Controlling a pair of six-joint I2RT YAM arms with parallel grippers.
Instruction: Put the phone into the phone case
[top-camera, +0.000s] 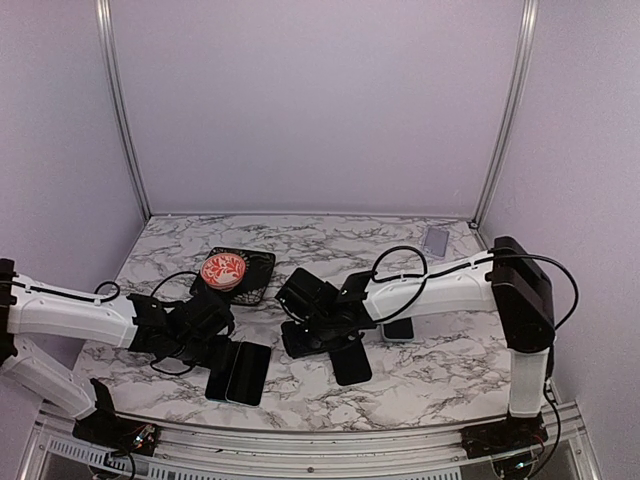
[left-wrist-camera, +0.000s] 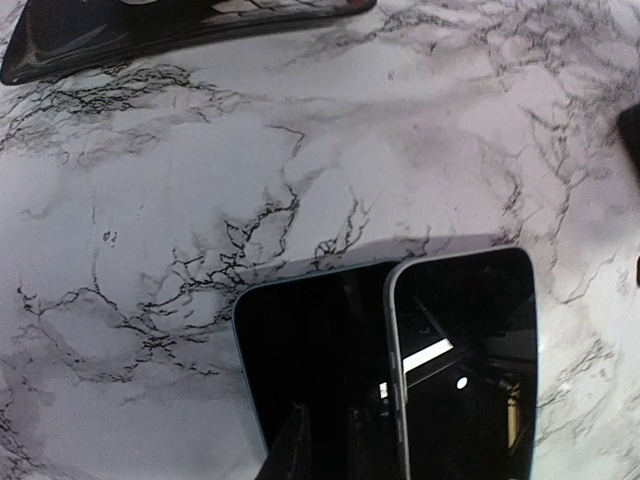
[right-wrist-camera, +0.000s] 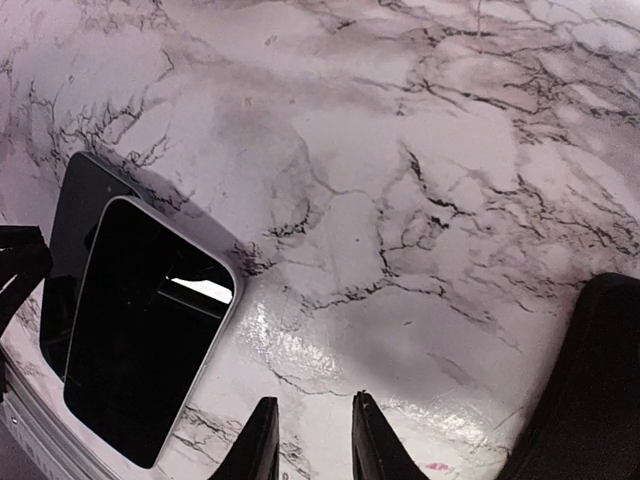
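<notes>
The phone (left-wrist-camera: 465, 360), a black screen with a silver rim, lies flat near the table's front left, and its left edge overlaps the dark phone case (left-wrist-camera: 310, 360) beside it. From above they are two dark slabs side by side, the phone (top-camera: 252, 372) right of the case (top-camera: 218, 384). My left gripper (top-camera: 213, 348) hovers right at their far end. One finger (left-wrist-camera: 290, 450) shows over the case and the other is lost against the black. My right gripper (right-wrist-camera: 314, 400) hangs over bare marble, fingers slightly apart with nothing between them, to the right of the phone (right-wrist-camera: 145, 340) and the case (right-wrist-camera: 85, 225).
A black tray (top-camera: 262, 262) holding a red and white bowl (top-camera: 224, 270) sits behind the left gripper. A black flat slab (top-camera: 350, 365) lies under the right gripper, another dark item (top-camera: 400, 330) sits under the right forearm, and a small grey piece (top-camera: 437, 240) lies at the back right.
</notes>
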